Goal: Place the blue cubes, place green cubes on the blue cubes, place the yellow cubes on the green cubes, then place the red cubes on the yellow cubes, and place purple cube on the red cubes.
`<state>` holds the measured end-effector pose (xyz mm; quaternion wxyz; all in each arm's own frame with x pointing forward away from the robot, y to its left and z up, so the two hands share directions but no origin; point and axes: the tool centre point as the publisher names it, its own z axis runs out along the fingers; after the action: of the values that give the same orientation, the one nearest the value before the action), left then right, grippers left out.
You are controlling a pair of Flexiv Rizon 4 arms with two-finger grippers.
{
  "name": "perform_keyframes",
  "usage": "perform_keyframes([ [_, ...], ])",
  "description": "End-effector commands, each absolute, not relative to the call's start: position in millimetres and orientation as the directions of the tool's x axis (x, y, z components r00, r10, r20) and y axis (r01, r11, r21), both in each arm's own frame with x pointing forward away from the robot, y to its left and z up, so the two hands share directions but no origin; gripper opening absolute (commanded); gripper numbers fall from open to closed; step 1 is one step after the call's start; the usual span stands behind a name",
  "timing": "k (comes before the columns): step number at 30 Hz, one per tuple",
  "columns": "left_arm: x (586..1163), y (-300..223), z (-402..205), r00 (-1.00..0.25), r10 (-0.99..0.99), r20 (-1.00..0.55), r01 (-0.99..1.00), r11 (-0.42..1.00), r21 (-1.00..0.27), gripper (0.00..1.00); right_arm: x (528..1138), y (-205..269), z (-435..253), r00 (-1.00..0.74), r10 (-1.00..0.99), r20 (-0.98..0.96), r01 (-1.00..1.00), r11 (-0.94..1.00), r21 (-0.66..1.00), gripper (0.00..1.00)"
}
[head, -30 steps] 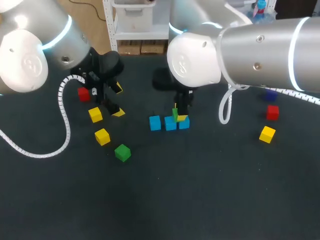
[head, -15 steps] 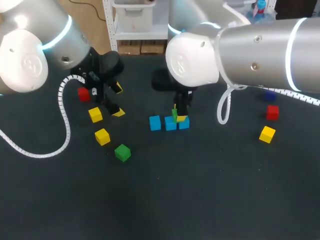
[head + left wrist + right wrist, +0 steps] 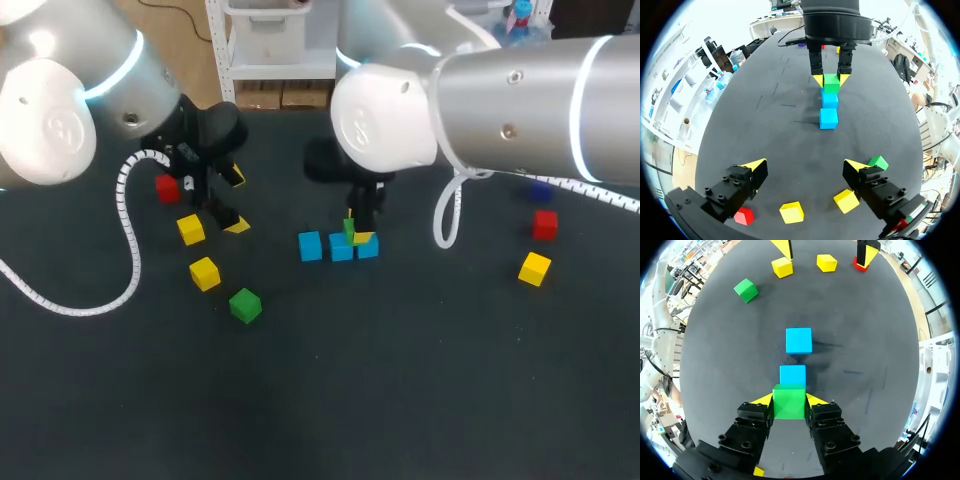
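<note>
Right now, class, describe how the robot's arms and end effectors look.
The left arm and right arm: silver tubes, rounded joints, glowing blue rings, a white coiled cable on each. The left end effector and right end effector: black, blocky, screw-studded, with yellow wedge tips.

Blue cubes (image 3: 310, 245) first, and I count three, side by side in a row: the left one, the middle one (image 3: 341, 249), the right one (image 3: 370, 248). Green cubes (image 3: 349, 230), two: one up over that row, the other (image 3: 244, 305) lying off to the left. Yellow cubes (image 3: 191, 229), three: a pair on the left, this one and its neighbour (image 3: 204, 272), plus a single (image 3: 534, 268) over on the right. Red cubes (image 3: 167, 188), two: one far left, one (image 3: 544, 224) far right. Purple cube (image 3: 541, 190), just the one, at the far right.
</note>
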<state>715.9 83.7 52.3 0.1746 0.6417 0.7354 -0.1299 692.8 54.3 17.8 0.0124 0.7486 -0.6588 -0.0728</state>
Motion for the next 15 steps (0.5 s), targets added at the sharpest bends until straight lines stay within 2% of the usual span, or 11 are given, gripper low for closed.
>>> perform_keyframes([
  [1, 715.8, 84.9, 51.8, -0.112, 0.897, -0.428, 0.990, 0.139, 0.034, 1.00, 695.2, 55.6, 14.0, 0.121, -0.988, -0.093, -0.984, -0.132, 0.120, 0.00],
  [15, 715.8, 84.9, 51.8, -0.112, 0.897, -0.428, 0.990, 0.139, 0.034, 1.00, 692.7, 53.8, 13.0, 0.115, -0.989, -0.095, -0.984, -0.126, 0.124, 0.00],
])
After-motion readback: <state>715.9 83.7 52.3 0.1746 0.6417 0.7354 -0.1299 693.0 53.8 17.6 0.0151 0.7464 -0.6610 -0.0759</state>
